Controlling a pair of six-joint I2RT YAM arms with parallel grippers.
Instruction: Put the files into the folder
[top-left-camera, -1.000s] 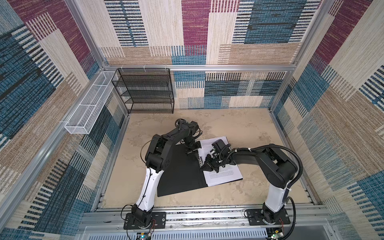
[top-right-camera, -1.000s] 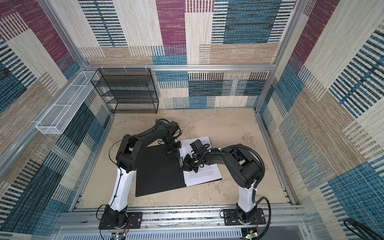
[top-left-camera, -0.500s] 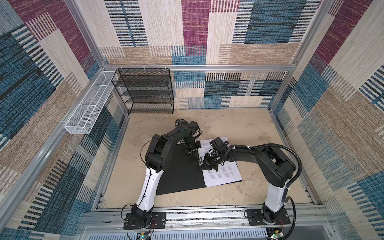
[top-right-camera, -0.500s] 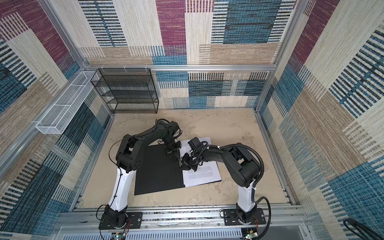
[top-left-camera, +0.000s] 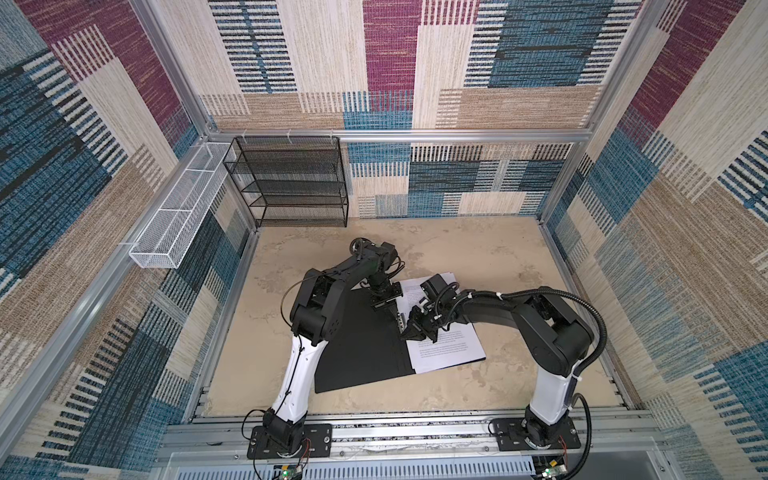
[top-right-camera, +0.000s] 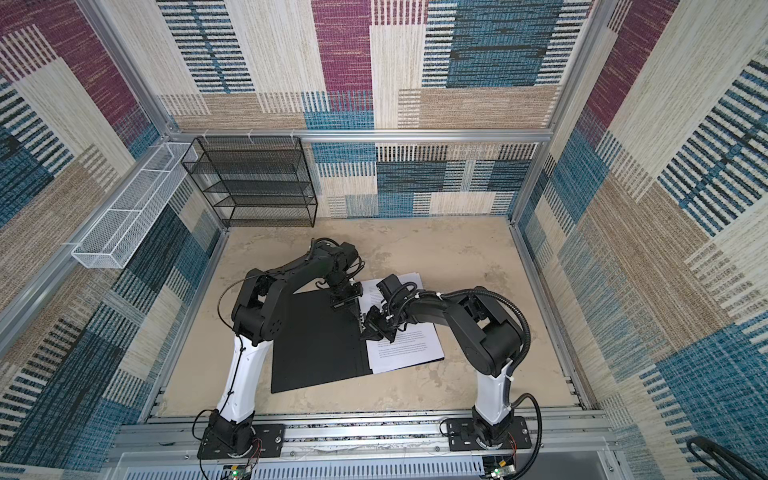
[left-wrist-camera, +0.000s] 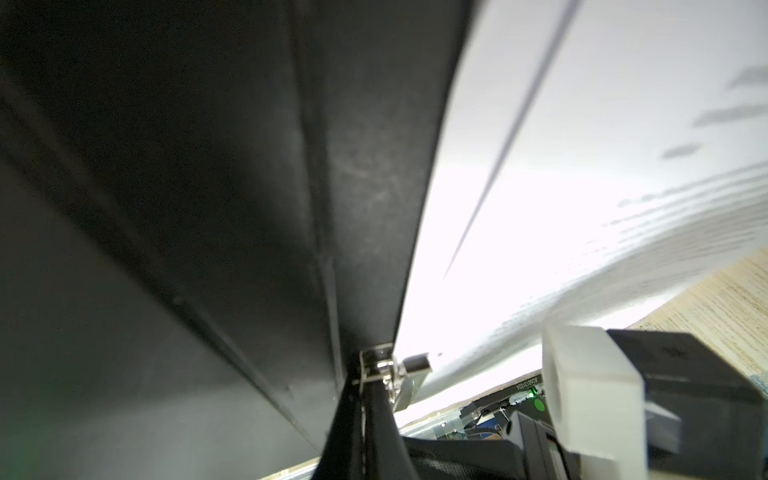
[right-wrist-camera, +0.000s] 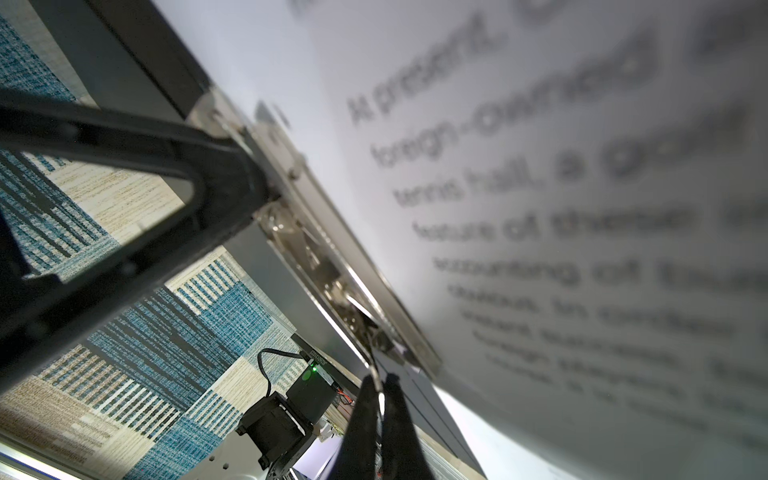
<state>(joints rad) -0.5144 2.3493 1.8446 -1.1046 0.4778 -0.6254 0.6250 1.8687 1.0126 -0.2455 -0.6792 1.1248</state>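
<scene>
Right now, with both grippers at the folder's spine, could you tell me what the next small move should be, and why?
Probably press the shut right gripper down on the metal spine clip to close it. The printed sheets already lie on the open folder with their edge at the clip, and the shut left gripper touches its other end.

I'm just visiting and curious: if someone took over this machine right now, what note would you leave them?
Left tool: shut, tips at one end of the metal clip.
Right tool: shut, tips at the clip's other end.
Folder: open flat on the table, black inside up.
Files: stacked on its right half, edge along the clip.
Done: files laid in.
To do: confirm the clip holds them (unclear), then close the folder.
</scene>
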